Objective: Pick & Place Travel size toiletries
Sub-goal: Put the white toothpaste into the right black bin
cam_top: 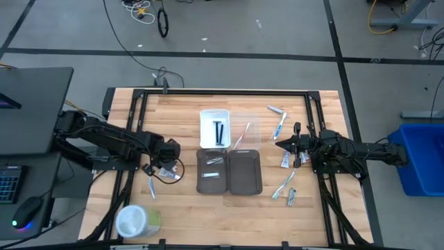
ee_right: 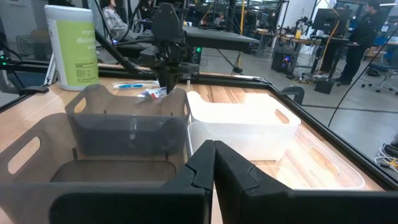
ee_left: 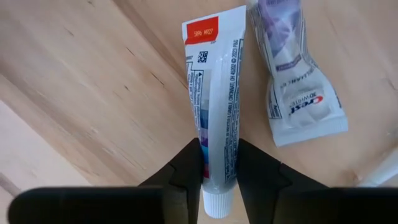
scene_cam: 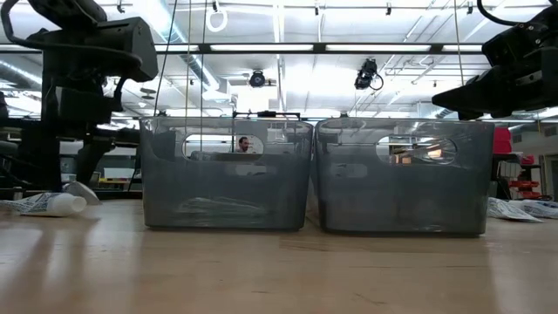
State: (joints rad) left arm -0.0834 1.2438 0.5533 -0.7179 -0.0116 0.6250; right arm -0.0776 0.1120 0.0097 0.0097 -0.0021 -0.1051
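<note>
The toothpaste tube (ee_left: 216, 109) lies flat on the wooden table (ee_left: 81, 93) at its left side, left of the trays, and the left gripper (ee_left: 219, 171) has its two dark fingers (ee_left: 186, 168) pressed against the tube's sides just above the white cap (ee_left: 215, 203). The tube looks light and soft in the body, so a squeeze in the middle would likely dent it and let it slip; the stiffer shoulder next to the cap, where the fingers sit, seems the safer hold. Its long axis runs straight away from the gripper, with the cap toward the wrist and the flat crimped end with the red patch pointing away. Just beside it lies a crumpled white tube (ee_left: 297, 74), close but not touching as far as can be seen. Farther out, the grey trays (cam_top: 229, 171) and the white tray (cam_top: 214, 127) sit at the table's middle. The right gripper (cam_top: 286, 144) hangs over the right side with its fingers together on nothing, near several loose toiletries (cam_top: 283, 186).
</note>
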